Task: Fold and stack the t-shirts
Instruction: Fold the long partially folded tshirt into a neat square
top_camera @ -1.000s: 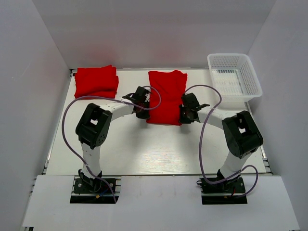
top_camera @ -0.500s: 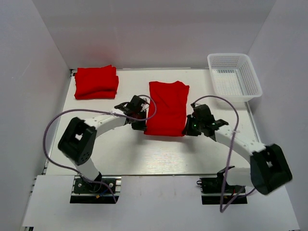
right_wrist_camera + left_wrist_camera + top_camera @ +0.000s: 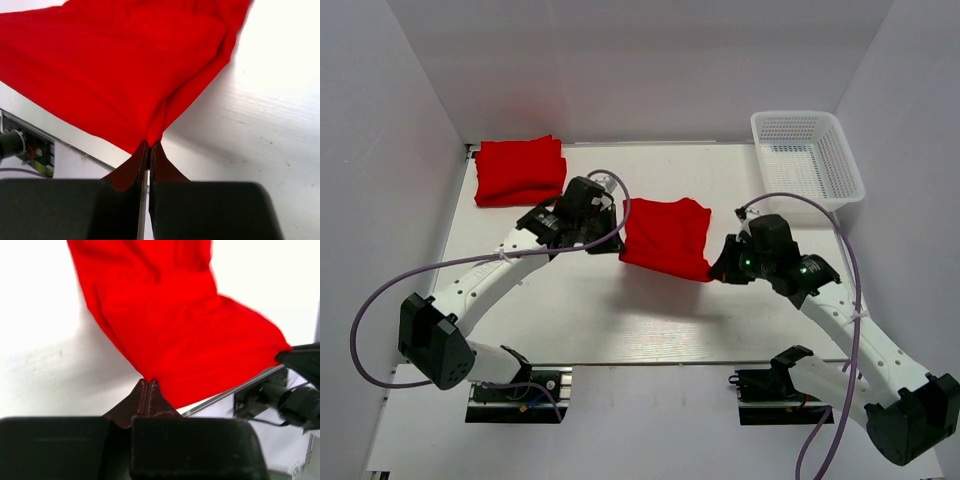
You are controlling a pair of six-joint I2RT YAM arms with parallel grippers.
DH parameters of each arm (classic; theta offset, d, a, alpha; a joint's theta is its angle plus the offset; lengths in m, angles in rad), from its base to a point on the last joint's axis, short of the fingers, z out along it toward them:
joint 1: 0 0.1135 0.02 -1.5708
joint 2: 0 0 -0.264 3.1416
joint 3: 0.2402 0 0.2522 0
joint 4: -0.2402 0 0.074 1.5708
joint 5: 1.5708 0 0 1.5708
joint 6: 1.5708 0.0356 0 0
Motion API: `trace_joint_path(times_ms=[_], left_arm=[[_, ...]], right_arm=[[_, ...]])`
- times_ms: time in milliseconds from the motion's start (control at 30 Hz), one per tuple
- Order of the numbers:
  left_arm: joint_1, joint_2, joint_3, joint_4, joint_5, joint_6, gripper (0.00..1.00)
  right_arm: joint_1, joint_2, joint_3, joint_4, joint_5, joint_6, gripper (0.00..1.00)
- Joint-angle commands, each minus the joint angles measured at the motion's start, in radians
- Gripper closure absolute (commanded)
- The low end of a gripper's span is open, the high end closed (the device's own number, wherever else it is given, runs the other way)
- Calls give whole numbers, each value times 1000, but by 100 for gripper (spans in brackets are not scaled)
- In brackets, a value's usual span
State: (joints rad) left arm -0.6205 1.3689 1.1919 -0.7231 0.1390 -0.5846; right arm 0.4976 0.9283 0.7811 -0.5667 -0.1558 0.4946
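My left tool (image 3: pixel 148 383) is pinched fully shut on the near left corner of a red t-shirt (image 3: pixel 665 235). Its two dark fingertips are pressed together with a fold of cloth caught between them. My right tool (image 3: pixel 149 146) is clamped the same way on the near right corner, its tips meeting with the red fabric bunched just above them.

Between the two grips, the near edge of the t-shirt stretches across the middle of the counter (image 3: pixel 650 325). That edge is raised off the surface, and a soft shadow lies on the white top, nearer to me than the cloth. The fabric slopes away from my tools toward the far side; I cannot tell whether its far end touches the counter. From my left wrist the cloth fans out up and to the right, and my right tool shows as a dark shape at its right corner.

A folded pile of red t-shirts (image 3: pixel 520 172) sits at the far left corner of the counter, well apart from the one I hold. A white mesh basket (image 3: pixel 802 118) stands at the far right corner, apart from both tools. My left arm reaches in from the near left and my right arm from the near right.
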Motion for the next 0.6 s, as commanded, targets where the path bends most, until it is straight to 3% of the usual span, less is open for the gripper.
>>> trace_joint_path(times_ms=[0,100,267,567], left_arm=[[7,8,84,-12,-85,-6,100],[28,68,144,-12,-94,-6,100],[28,199,291,-32,-242,-6,100],[87,465,547,-93,-291,5,100]], right_arm=[[-11,21,116,-88,80,-14,100],[-11,90,179,-101,110,-16,100],[-33,224,273,-75,196,-4,100],[-90,460,448,-9,194,-46,100]])
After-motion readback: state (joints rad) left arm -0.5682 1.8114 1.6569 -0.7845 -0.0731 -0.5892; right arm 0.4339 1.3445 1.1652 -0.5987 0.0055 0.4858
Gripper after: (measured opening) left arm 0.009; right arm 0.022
